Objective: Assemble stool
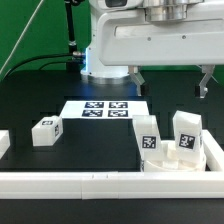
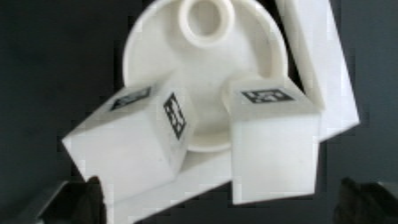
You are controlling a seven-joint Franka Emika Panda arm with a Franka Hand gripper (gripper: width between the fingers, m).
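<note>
The white seat disc (image 1: 168, 163) lies at the front on the exterior view's right, against the long white rail. Two tagged legs (image 1: 150, 135) (image 1: 187, 133) stand on it; whether they are fixed in I cannot tell. A third leg (image 1: 45, 131) lies loose on the table at the exterior view's left. My gripper (image 1: 170, 85) hangs open and empty above the seat and its two legs. In the wrist view the seat (image 2: 199, 55) with its round hole and both legs (image 2: 143, 130) (image 2: 270, 125) lie below the open gripper (image 2: 217, 205), whose dark fingertips (image 2: 71, 202) show at the frame's corners.
The marker board (image 1: 105, 108) lies in the middle of the black table. The long white rail (image 1: 90, 181) runs along the front edge and turns up at the right (image 1: 213, 150). A white piece (image 1: 3, 143) shows at the left edge. The robot base (image 1: 105, 60) stands behind.
</note>
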